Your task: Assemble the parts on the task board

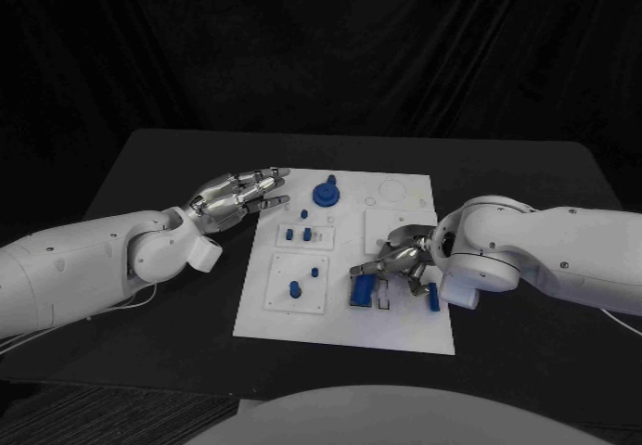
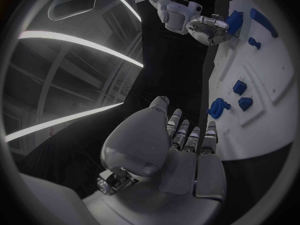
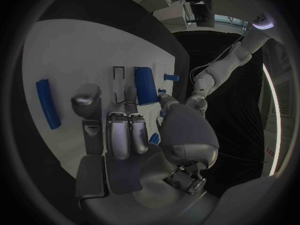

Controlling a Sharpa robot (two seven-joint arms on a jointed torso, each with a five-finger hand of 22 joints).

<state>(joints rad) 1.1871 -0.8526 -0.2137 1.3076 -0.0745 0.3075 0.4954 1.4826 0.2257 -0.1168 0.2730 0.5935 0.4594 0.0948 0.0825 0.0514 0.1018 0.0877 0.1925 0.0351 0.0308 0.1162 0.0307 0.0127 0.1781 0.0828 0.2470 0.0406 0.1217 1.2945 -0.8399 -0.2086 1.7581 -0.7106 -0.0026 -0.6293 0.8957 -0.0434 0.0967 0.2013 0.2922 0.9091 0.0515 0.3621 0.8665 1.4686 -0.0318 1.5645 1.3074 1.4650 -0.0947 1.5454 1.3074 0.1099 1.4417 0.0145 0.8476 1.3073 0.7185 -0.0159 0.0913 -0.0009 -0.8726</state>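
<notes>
On the near right part of the white task board [image 1: 402, 334], a blue rectangular block [image 1: 361, 293] is seen lying flat, its long axis running from the near edge toward the far edge. Beside it, a slim blue bar [image 1: 435, 298] is laid along the same direction, close to the board's right edge. The right hand [image 1: 392, 262] is held over the block, its silver fingers [image 3: 119, 135] bent down towards the board; whether the block is touched cannot be told. Further left, small blue pegs [image 1: 296, 290] are seen standing in a raised square panel. Beyond them, a rounded blue knob [image 1: 326, 194] is set near the far edge. The left hand [image 1: 238, 197] is held at the board's far left corner, fingers straight, close together and holding nothing.
</notes>
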